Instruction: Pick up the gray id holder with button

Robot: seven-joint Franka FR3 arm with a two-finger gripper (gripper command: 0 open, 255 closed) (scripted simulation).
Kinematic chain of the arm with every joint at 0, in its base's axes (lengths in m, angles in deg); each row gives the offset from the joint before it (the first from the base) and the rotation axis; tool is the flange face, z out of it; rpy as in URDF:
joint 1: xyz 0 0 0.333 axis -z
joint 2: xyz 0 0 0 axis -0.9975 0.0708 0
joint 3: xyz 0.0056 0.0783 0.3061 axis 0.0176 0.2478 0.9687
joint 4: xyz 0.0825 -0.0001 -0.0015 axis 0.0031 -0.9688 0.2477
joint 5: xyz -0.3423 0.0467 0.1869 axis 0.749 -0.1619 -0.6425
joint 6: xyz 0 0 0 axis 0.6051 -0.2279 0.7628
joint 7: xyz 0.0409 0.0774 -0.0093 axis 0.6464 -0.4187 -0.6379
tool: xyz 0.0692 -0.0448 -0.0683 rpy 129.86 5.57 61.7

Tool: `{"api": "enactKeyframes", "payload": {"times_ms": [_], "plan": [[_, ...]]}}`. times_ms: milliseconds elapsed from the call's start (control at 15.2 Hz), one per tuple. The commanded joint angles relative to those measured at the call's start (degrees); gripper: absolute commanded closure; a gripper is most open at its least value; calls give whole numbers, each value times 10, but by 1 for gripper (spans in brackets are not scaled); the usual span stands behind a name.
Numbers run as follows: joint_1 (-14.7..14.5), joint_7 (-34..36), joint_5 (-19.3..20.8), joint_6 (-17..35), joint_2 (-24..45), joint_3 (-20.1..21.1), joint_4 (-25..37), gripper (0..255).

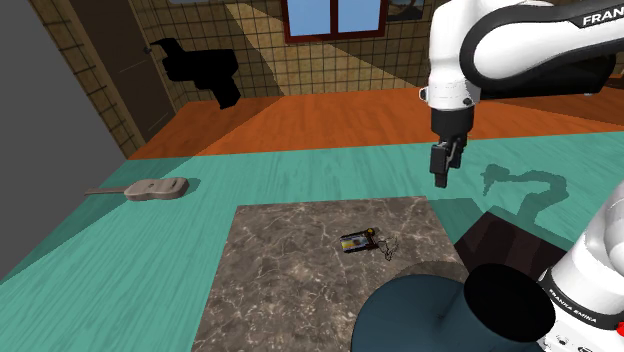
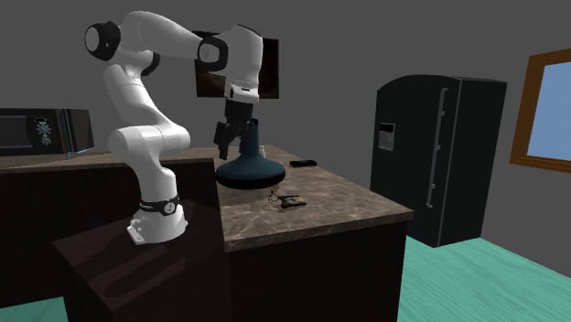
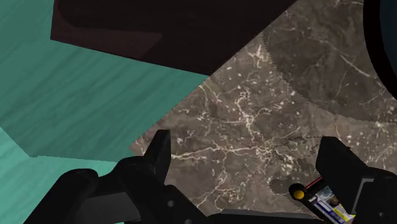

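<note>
The id holder (image 1: 359, 241) lies flat near the middle of the marble counter (image 1: 290, 290). It is a small dark case with a yellow button, a printed card and a thin cord at one end. My gripper (image 1: 441, 180) hangs well above the counter's far corner, up and toward the shoulder view's right of the holder, pointing down. In the wrist view the gripper (image 3: 248, 159) stands open with bare marble between the fingers (image 3: 156, 153), and the id holder (image 3: 321, 200) lies just beside the other finger. The second exterior view shows the gripper (image 2: 222, 151) up and to the left of the id holder (image 2: 291, 199).
A dark blue round-based object (image 1: 420, 310) stands on the counter beside the holder, close to the stand. A small black item (image 2: 303, 164) lies farther back on the counter. A guitar-shaped thing (image 1: 155, 188) lies on the teal floor. A black fridge (image 2: 439, 155) and a microwave (image 2: 37, 133) stand off to the sides.
</note>
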State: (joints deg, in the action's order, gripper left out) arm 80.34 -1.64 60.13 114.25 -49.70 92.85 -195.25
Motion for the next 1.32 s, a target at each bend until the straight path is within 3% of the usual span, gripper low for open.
{"api": "enactKeyframes", "payload": {"times_ms": [0,792,1254], "plan": [[-11,9,-21,36,24,12,-8,0],[-75,35,-125,247,215,81,2,0],[-78,29,-131,308,261,88,-12,0]]}}
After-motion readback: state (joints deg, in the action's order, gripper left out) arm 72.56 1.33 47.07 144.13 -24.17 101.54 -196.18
